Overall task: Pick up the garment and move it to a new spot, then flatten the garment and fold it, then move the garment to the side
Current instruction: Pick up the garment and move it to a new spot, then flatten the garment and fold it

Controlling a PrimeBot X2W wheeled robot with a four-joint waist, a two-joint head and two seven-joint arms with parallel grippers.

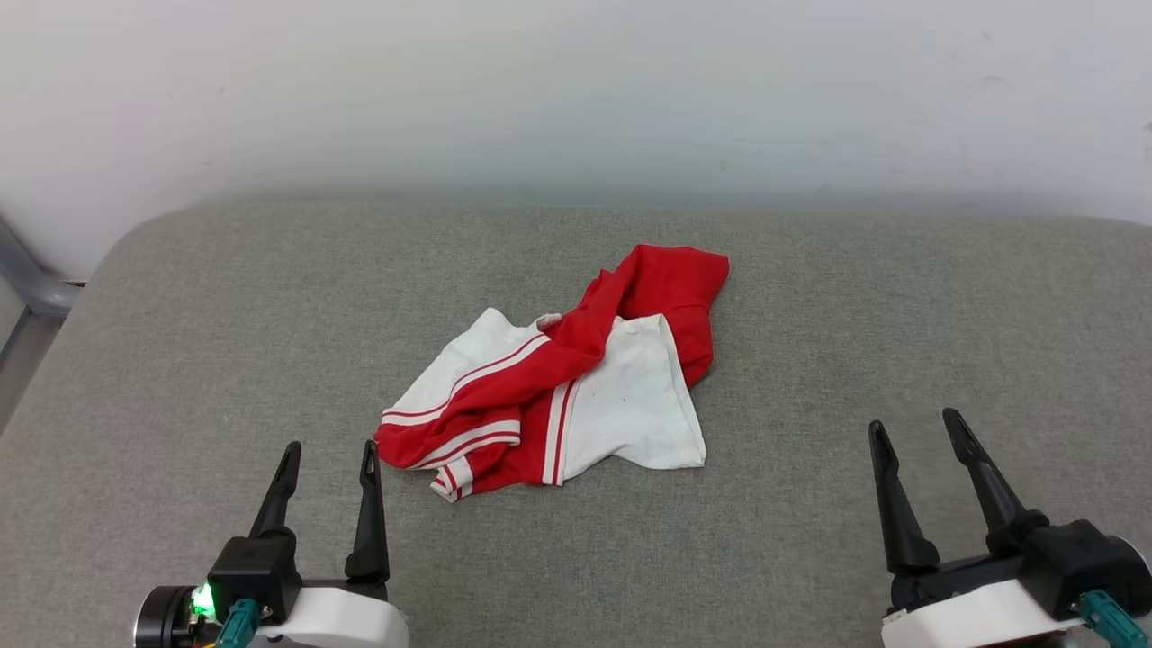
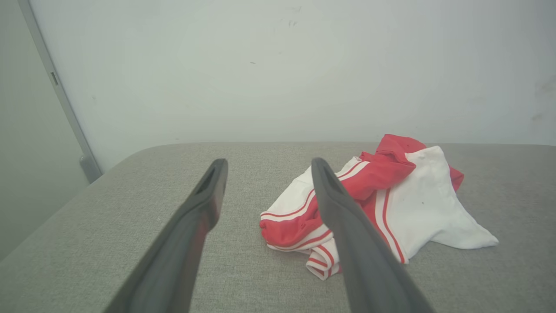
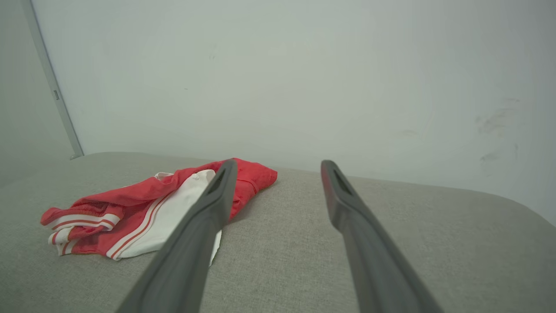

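The garment (image 1: 576, 378) lies crumpled in a loose heap in the middle of the grey padded surface (image 1: 180, 360), red cloth twisted over white parts with red-and-white striped trim. No lettering shows. My left gripper (image 1: 330, 450) stands open at the lower left, just left of the heap's near corner and apart from it. In the left wrist view the garment (image 2: 391, 204) lies ahead and right of the left gripper (image 2: 267, 164). My right gripper (image 1: 913, 425) is open at the lower right, well clear of the cloth. In the right wrist view the garment (image 3: 143, 204) lies left of the right gripper (image 3: 278, 165).
A pale wall (image 1: 576, 90) rises straight behind the padded surface. A grey metal post (image 1: 27, 279) stands beyond its rounded far-left corner. Bare grey fabric stretches to both sides of the heap and in front of it.
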